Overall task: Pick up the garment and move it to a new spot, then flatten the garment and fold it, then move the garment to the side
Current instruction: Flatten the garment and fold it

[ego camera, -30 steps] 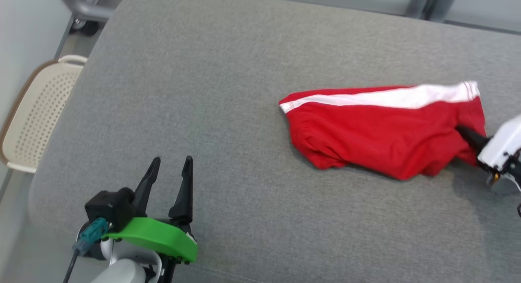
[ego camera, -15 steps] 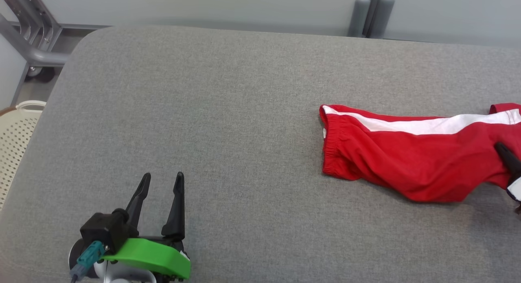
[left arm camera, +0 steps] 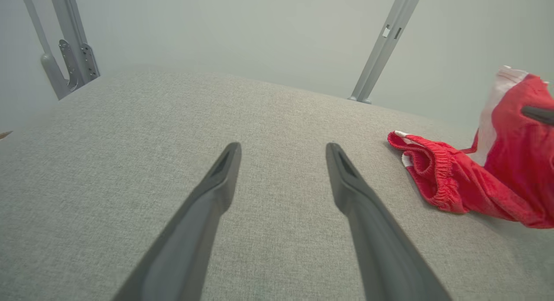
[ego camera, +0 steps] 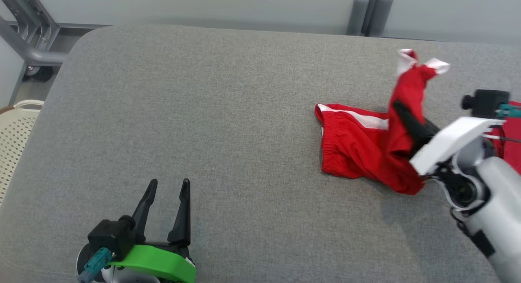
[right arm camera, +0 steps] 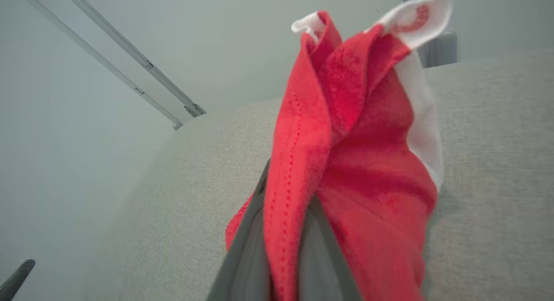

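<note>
Where right gripper (ego camera: 401, 112) pinches, garment (ego camera: 358, 146) peaks upward, waistband (ego camera: 331, 140) leftward.

The head view looks steeply down over the grey fabric-covered tabletop (ego camera: 228, 112). Both wrist views sit low and close, sharing the red white-striped fabric garment (ego camera: 354, 148).

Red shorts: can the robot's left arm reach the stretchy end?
Probably yes. Only bare grey cushion lies between the open left gripper and the red shorts' waistband, though it's far across; the right gripper pinches the other end.
</note>
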Controlling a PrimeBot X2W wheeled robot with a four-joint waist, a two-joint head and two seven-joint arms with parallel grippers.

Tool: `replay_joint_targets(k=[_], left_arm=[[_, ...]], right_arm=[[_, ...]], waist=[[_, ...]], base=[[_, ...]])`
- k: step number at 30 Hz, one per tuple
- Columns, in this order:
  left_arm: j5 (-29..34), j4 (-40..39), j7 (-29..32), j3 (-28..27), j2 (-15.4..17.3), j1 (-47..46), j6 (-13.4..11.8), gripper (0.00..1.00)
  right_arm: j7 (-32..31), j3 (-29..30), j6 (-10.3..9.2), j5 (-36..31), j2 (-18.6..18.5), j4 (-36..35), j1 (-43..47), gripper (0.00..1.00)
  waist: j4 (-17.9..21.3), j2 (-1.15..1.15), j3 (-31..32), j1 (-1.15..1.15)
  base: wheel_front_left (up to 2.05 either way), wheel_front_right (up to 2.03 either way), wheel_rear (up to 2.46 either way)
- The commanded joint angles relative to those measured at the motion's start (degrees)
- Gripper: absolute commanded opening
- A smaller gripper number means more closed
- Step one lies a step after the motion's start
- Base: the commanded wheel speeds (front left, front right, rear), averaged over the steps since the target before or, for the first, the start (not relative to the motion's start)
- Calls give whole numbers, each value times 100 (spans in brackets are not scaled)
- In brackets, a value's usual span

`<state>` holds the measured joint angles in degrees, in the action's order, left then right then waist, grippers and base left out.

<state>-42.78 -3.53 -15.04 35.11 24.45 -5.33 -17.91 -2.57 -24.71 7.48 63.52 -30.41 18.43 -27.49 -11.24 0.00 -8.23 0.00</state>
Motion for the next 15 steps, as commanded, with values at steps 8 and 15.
replay_joint_targets(k=[8, 15], left_arm=[[147, 127, 17, 46, -42, -304, 166, 100], [144, 140, 50, 26, 23, -338, 133, 100]], right_arm=[[-333, -377, 2, -1198, 1596, 1094, -786, 0], [-429, -475, 2, -1623, 2006, 1642, -968, 19]], waist=[[-89, 0, -273, 0], [-105, 0, -296, 0]], base=[[0, 0, 0], [0, 0, 0]])
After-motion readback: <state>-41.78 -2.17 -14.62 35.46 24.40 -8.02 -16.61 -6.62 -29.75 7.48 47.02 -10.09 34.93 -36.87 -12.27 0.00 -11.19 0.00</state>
